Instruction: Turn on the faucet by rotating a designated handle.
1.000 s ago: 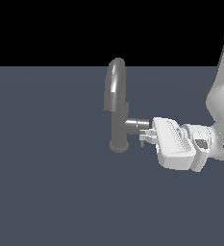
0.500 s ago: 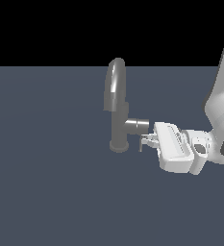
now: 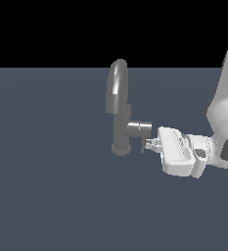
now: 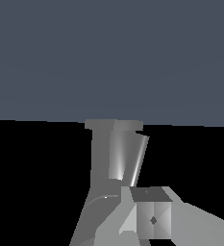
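Grey metal makes up the faucet, which stands upright on the dark slate desk near the middle of the exterior view, its round base on the surface and its arched spout curving toward that view's left. A short side cylinder sticks out from the column toward the exterior view's right, and the handle, a thin short rod, hangs down from its end. The white gripper reaches in from the exterior view's right, level with the handle, its fingertips right at the rod; whether they touch it or clamp it I cannot tell, and the gap between the fingers is too small to read. In the wrist view the faucet fills the middle, with a grey block-shaped part close to the camera.
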You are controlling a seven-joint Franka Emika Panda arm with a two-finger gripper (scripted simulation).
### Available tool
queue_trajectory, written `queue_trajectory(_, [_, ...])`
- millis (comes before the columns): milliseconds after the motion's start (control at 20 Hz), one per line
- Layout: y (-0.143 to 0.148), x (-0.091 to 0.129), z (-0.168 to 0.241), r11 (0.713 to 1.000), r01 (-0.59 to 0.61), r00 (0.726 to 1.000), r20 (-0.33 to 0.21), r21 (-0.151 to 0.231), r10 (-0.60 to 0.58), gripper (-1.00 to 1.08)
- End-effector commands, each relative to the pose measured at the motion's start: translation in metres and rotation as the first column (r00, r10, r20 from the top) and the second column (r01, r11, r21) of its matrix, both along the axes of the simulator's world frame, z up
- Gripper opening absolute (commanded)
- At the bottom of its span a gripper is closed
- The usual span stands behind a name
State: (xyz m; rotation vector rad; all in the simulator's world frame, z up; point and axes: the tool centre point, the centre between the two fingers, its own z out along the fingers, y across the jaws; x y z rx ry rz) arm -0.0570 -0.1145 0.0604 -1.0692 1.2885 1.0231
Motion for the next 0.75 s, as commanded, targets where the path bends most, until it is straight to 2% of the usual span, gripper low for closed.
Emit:
queue_trajectory(0, [0.004,0.005,-0.007,1.000,-0.005,1.000,-0.010,0.004,0.005,-1.00])
queue_trajectory(700, [0.007,0.038,-0.027,1.000,-0.017,0.999,-0.031,0.013,0.017,-1.00])
